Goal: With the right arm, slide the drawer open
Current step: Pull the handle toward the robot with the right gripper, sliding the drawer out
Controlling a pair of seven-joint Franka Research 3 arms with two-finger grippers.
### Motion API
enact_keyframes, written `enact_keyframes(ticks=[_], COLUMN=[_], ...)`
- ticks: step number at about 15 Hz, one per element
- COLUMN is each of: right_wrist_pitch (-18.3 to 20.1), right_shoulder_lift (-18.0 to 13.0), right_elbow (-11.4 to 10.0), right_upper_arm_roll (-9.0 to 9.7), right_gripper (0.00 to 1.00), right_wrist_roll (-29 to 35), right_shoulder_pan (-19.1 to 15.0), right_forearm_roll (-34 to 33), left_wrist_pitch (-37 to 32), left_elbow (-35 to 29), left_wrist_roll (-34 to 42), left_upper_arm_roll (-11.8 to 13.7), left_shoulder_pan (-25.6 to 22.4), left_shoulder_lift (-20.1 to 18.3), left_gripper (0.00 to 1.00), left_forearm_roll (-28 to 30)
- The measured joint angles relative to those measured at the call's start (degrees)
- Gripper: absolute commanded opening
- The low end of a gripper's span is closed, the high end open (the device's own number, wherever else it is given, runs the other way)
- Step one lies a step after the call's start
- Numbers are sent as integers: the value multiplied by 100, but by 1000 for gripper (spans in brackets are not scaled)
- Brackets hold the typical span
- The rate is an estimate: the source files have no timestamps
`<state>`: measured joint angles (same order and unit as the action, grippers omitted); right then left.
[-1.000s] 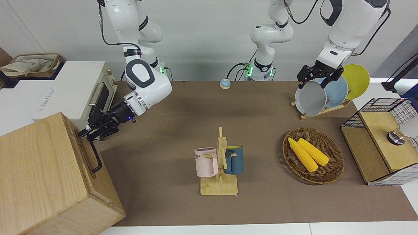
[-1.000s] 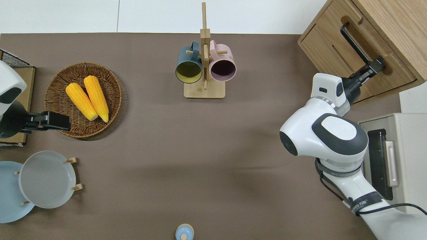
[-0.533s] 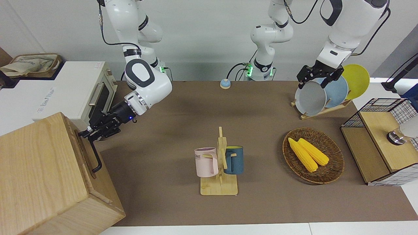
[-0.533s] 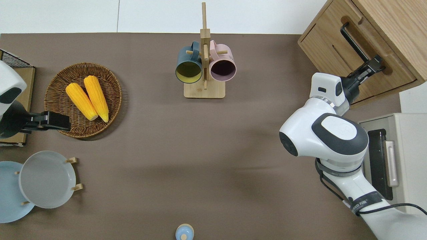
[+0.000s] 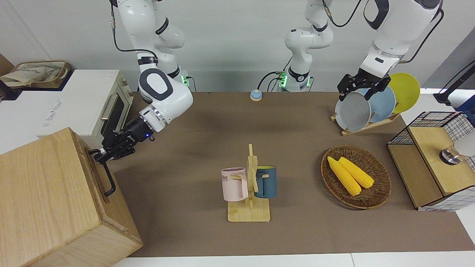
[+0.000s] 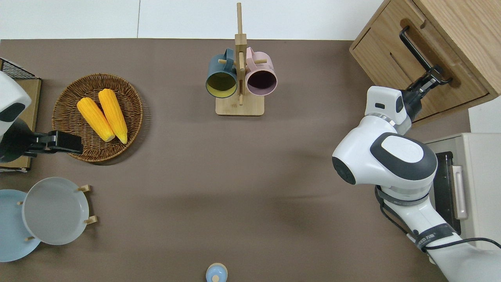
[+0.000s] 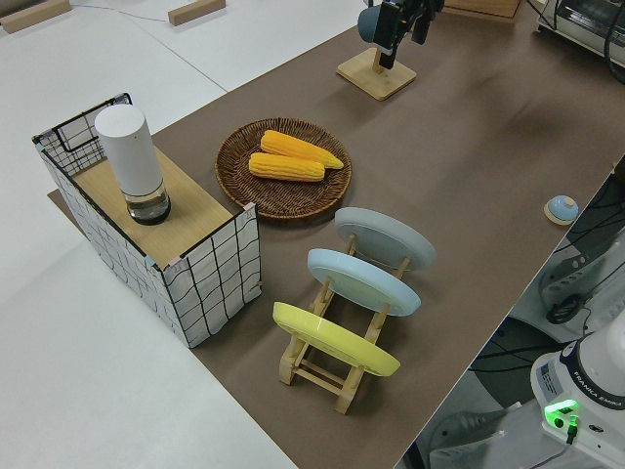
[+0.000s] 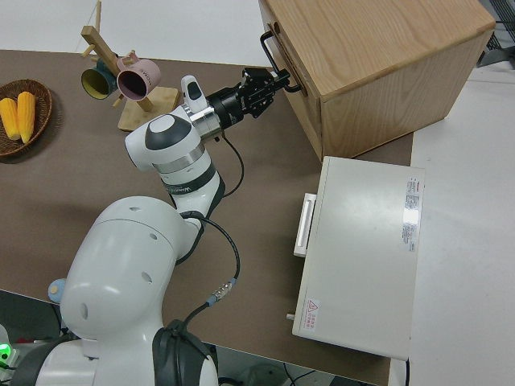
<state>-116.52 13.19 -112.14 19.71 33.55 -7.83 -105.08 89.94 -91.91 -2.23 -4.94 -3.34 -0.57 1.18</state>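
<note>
Drawer [image 6: 395, 66] handle [image 6: 417, 49] is sitting at the right end effector [image 6: 435, 74]; whether its fingers are pinching I cannot tell. Advisable: pulling straight outward, squarely.

- Wicker basket [image 6: 66, 113] with two yellow corn cobs [image 6: 102, 119] in it, toward the left arm's end of the table.
- Wooden mug rack [image 6: 239, 106] mid-table, farther from the robots, carrying a dark blue mug [image 6: 221, 80] and a pink mug [image 6: 261, 78] side by side.
- Plate rack [image 7: 322, 366] holding a grey plate [image 7: 385, 237], a blue plate [image 7: 363, 280] and a yellow plate [image 7: 335, 338] on edge.
- Wood-and-wire-mesh box [image 7: 200, 274] with a white cylinder [image 7: 133, 162] standing on its shelf.
- Small blue bell-like button [image 6: 216, 273] near the robots' bases.
- White toaster oven [image 8: 366, 257] with a silver handle, at the right arm's end.
</note>
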Motion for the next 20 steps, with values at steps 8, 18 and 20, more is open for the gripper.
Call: enact_keyframes(ticks=[8,18,20], right_wrist_pitch=[143,777,934], right_shoulder_lift=[15,14,11], right_elbow=[-1,-25,-29], right_upper_arm_roll=[-16,214,326], right_gripper=[0,0,0], right_wrist_roll=[0,-73,-107], right_shoulder_pan=[101,372,418], right_forearm_roll=[34,466,575], left_wrist_pitch=[0,0,0], left_elbow=[0,0,0], left_wrist_roll=[0,0,0], left_upper_arm_roll=[0,0,0], left_shoulder_pan=[0,0,0], left_shoulder_lift=[0,0,0], left_gripper=[995,998,995], left_forearm_roll=[0,0,0])
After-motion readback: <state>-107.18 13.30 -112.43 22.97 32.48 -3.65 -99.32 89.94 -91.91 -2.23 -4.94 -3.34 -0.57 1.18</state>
